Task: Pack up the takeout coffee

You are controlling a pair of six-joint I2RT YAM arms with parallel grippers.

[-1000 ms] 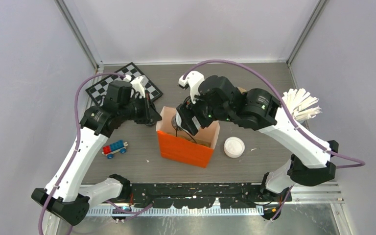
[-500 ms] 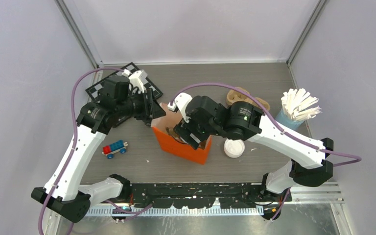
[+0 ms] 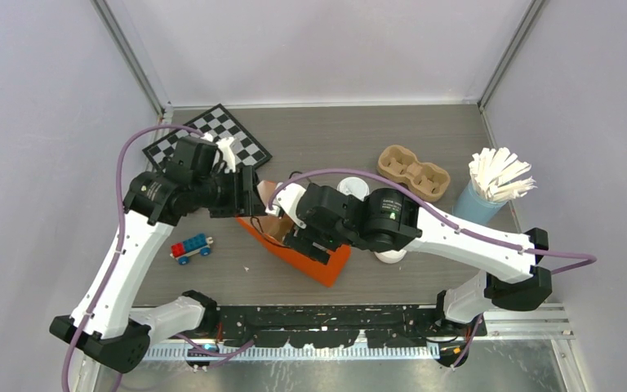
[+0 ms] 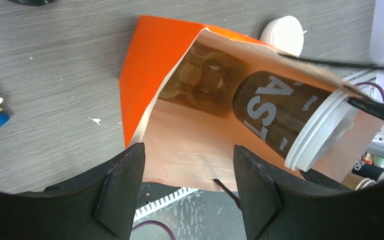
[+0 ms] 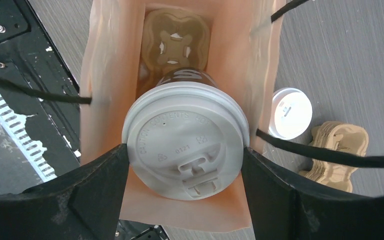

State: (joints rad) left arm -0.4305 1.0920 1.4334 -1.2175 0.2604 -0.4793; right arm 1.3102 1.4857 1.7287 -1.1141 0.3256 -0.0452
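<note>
Tilted since a second ago: orange bag [image 3: 326, 265], upright then, now leaning, mouth turned to the far left. Moved down with it: right gripper [image 5: 185, 150], reaching into the bag's mouth. Changed since then as well: left gripper [image 4: 189, 150], pinched together a second ago, now with jaws spread wide and the cup in the bag seen beyond them. Held just at the mouth rim; contact with the paper impossible to tell. Uncovered by the right arm's shift: brown pulp carrier [image 3: 412, 171] toward the far right corner.

Right gripper clamped on takeout coffee [image 5: 182, 145], one finger [image 5: 105, 185] pressed to each side of the white sip lid. Cup held at a slant in the tilted bag, dark body inside, lid at the mouth between the black handle cords [image 5: 30, 92]. Deeper in, at the bag's bottom, a pulp tray [image 5: 175, 30].

Outside, on the table just right of the bag, loose white lid [image 5: 291, 113]. Toward the left edge, toy brick car [image 3: 192, 247]. At the far left corner, chessboard [image 3: 229, 135]. At the right edge, blue cup of white sticks [image 3: 498, 180].
</note>
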